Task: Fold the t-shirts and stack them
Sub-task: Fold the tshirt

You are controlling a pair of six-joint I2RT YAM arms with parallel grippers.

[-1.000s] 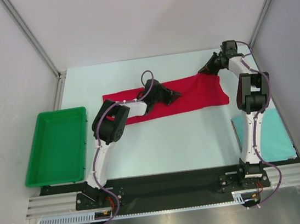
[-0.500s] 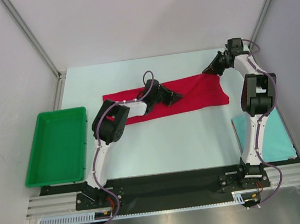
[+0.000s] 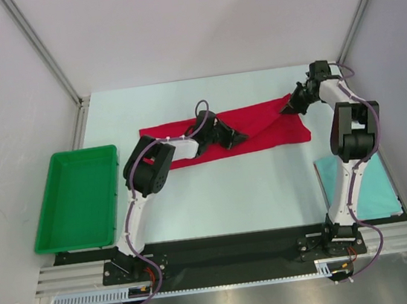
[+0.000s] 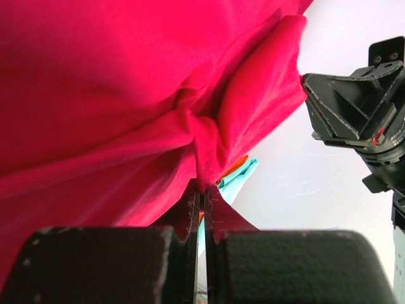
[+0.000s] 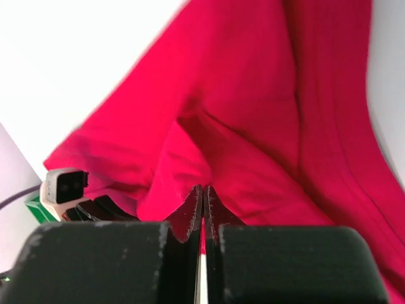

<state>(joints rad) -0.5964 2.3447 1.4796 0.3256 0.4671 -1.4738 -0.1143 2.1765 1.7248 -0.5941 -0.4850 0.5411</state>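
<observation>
The bright red t-shirt [image 3: 271,124] lies across the middle of the table as a long band. My left gripper [image 3: 237,137] is shut on a fold near the shirt's middle; the left wrist view shows red cloth [image 4: 126,95] pinched between the jaws. My right gripper [image 3: 288,108] is shut on the shirt's upper right edge; the right wrist view shows red cloth [image 5: 253,114] gathered at the jaw tips. The pale teal folded t-shirt [image 3: 369,183] lies at the right, partly behind the right arm; a bit of it shows in the left wrist view [image 4: 239,177].
A green plastic tray [image 3: 78,198] stands at the left of the table. Metal frame posts and grey walls close in the back and sides. The right gripper's body [image 4: 361,114] shows in the left wrist view.
My right gripper has moved right and towards the near side, drawing the shirt's upper right edge over the shirt. My left gripper has shifted slightly towards the near side with its fold.
</observation>
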